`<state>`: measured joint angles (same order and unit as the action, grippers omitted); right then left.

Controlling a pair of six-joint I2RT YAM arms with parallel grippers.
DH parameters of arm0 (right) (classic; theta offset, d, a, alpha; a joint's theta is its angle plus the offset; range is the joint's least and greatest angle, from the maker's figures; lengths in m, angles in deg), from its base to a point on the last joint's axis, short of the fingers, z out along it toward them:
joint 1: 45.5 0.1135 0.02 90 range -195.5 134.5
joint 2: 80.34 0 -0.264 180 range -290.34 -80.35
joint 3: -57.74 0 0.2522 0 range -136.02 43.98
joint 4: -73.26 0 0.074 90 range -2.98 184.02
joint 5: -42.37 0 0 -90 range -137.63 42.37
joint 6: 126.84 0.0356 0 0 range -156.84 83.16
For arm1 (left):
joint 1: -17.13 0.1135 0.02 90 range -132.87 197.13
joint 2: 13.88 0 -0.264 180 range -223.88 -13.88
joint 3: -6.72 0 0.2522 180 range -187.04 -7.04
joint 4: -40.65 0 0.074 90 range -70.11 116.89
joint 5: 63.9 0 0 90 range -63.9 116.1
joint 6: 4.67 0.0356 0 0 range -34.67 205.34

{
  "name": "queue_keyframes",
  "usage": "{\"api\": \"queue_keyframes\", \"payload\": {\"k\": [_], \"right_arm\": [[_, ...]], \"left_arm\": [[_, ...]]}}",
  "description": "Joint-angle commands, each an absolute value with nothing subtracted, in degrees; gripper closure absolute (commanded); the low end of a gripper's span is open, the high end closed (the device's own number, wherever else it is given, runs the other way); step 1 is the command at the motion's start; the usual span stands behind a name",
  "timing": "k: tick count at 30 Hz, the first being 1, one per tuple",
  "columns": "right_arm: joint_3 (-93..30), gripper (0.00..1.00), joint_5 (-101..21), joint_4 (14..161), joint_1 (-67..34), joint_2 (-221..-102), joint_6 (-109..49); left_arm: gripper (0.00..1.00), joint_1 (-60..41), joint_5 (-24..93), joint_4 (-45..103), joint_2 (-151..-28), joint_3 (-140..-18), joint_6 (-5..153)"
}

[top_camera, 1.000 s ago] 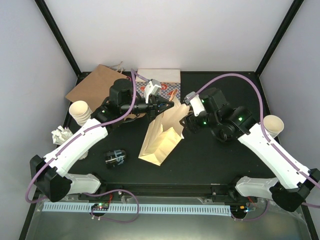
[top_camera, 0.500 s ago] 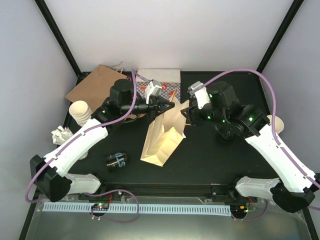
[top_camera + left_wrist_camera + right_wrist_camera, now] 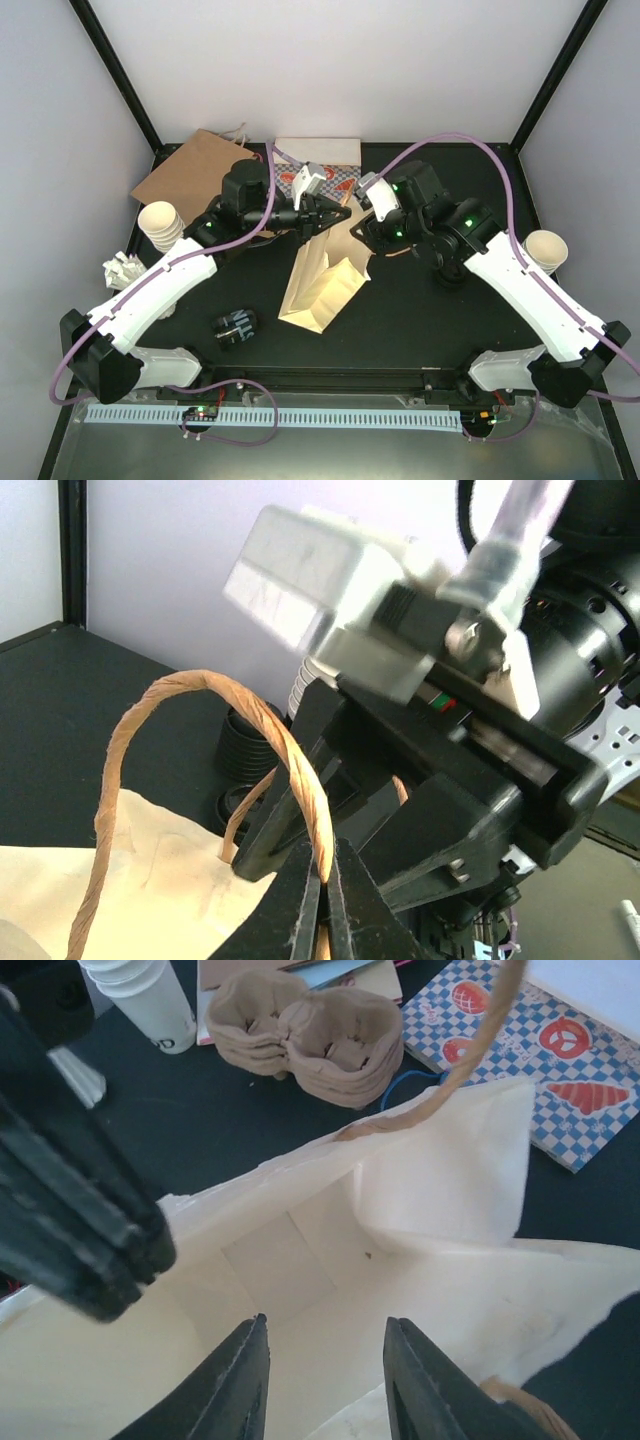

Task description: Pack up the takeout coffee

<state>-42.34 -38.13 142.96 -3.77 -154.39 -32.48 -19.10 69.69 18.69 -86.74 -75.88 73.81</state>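
Lying outside the open paper bag (image 3: 322, 285): the takeout coffee (image 3: 233, 325).

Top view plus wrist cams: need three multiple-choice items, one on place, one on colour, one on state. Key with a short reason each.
1. Where is the takeout coffee?
A) inside the paper bag
B) on the table, outside the bag
C) between the right fingers

2. What colour is the bag's twisted handle?
A) tan
B) blue
C) black

3. How are the left fingers?
A) wide apart
B) shut on a cup
C) shut on the handle

Key:
1 B, it lies on the black table, apart from the bag.
2 A, the left wrist view shows tan twisted paper.
3 C, the handle is pinched between them.
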Motion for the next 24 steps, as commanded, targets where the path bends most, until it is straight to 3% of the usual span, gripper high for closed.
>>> {"api": "queue_keyframes", "payload": {"k": [1,5,24], "right_arm": [[-40.3,0.77,-35.6,144.1,-4.0,-155.4,-33.4],[-37.5,0.98,-33.8,144.1,-4.0,-156.5,-33.4],[-24.3,0.99,-35.6,144.1,-3.9,-153.6,-29.6]], "left_arm": [[0.98,-19.8,70.7,19.2,-85.6,-76.5,74.6],[0.98,-20.0,70.5,19.7,-85.7,-76.6,74.6],[0.99,-20.0,63.0,16.7,-84.9,-82.5,79.1]]}}
